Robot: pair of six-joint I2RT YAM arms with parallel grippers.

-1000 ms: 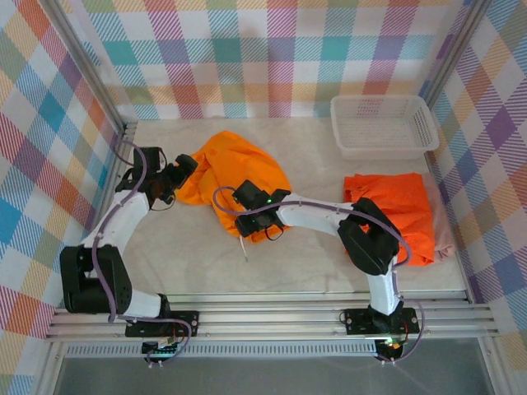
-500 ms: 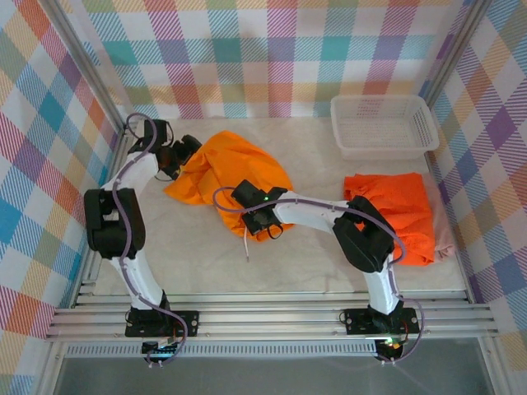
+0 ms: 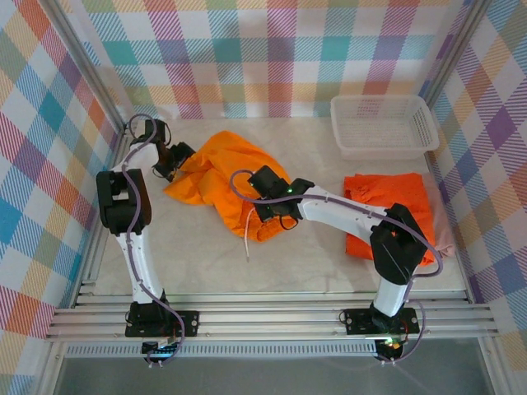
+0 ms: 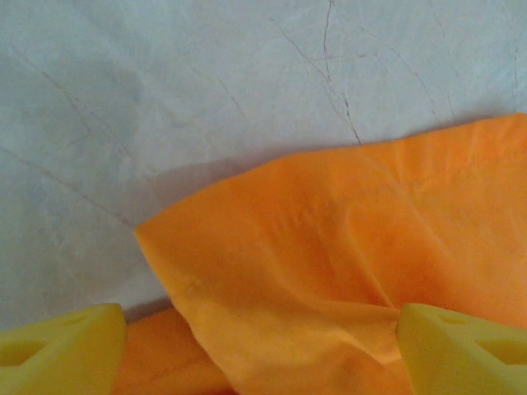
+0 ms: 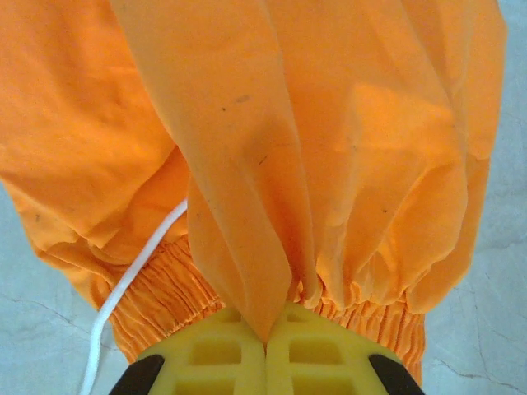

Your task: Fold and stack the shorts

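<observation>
The yellow-orange shorts (image 3: 235,164) lie crumpled left of the table's middle. My right gripper (image 3: 276,206) is shut on a fold of them just above the gathered waistband (image 5: 165,300), and the cloth (image 5: 329,123) hangs away from the closed fingers (image 5: 222,354). My left gripper (image 3: 175,156) is at their far-left edge, open. Its yellow fingertips (image 4: 58,350) stand wide apart on either side of a cloth corner (image 4: 272,271). The bright orange shorts (image 3: 395,210) lie folded at the right, with the pink shorts (image 3: 445,239) peeking out beneath them.
A white mesh basket (image 3: 383,123) stands at the back right. A white drawstring (image 3: 247,234) trails from the held shorts toward the near side. Plaid walls close in the left, back and right. The white table cover (image 3: 189,255) is bare in front.
My right gripper closed on the yellow-orange shorts and pulled them slightly right. My left arm swung down and back to the shorts' far-left edge, its jaws narrowing a little.
</observation>
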